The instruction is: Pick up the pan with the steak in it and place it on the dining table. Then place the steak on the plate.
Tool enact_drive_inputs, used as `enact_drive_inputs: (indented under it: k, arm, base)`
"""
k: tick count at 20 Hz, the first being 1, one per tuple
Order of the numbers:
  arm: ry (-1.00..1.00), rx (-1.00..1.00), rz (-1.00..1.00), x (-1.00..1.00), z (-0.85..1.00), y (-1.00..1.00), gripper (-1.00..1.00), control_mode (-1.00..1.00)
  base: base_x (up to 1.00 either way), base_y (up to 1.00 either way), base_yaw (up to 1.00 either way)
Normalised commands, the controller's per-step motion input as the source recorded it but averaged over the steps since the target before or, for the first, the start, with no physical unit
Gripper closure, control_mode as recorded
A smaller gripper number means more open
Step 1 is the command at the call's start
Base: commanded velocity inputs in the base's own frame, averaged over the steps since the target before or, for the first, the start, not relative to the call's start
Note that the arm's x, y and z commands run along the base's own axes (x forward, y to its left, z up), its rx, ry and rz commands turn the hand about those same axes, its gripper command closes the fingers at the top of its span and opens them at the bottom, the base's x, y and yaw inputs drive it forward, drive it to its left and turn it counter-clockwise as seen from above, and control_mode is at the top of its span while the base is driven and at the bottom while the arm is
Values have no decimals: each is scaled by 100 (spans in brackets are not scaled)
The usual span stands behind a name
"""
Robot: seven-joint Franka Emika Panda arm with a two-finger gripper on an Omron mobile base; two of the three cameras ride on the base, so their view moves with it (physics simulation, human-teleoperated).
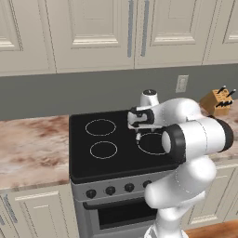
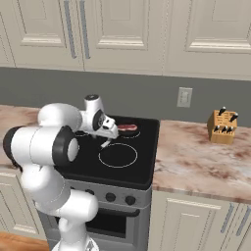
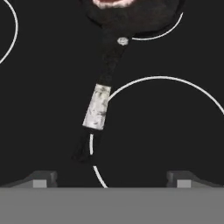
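**Lining up on the pan handle, nothing gripped yet**

I had the white arm's two-finger gripper point(image 3: 112, 179) hanging over the black glass stovetop point(image 1: 88, 160), its jaws spread wide and empty, both dark fingertips point(image 3: 41, 179) far apart at the bottom of the hand view. Ahead of them lay the shallow round black frying pan point(image 3: 131, 17) on a rear burner ring, with the red-pink, white-rimmed steak point(image 2: 127, 127) sitting inside it. Its long thin black handle point(image 3: 99, 107), banded by a pale metallic sleeve, ran back toward the hand at a slant, and its end lay just ahead of the fingertips, nearer the left one and off centre.

I judged this to be the first step, the approach for the pick: the pan sat untouched on the stove, and I could see neither the dining table nor the plate from here.

The next move, as I read it, called for shifting the hand sideways so the handle fell between the fingers, rolling the wrist to square the jaws across that slanted line, then lowering and closing. A grip far out on so thin a handle could let the pan tip and slide the steak.
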Motion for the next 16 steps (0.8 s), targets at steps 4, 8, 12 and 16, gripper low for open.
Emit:
enact_drive_inputs:
  k: [4,8,12,16]
  arm:
    - [1,3,-6,36,-56,0,-100,-100]
    - [0,4,-5,29,-56,0,-100,-100]
    - [0,4,-6,28,-51,0,-100,-100]
    - [0,1,-7,32,-35,0,-100,-100]
  base:
    - [0,0,0]
    - [0,0,0]
    - [0,0,0]
    - [0,0,0]
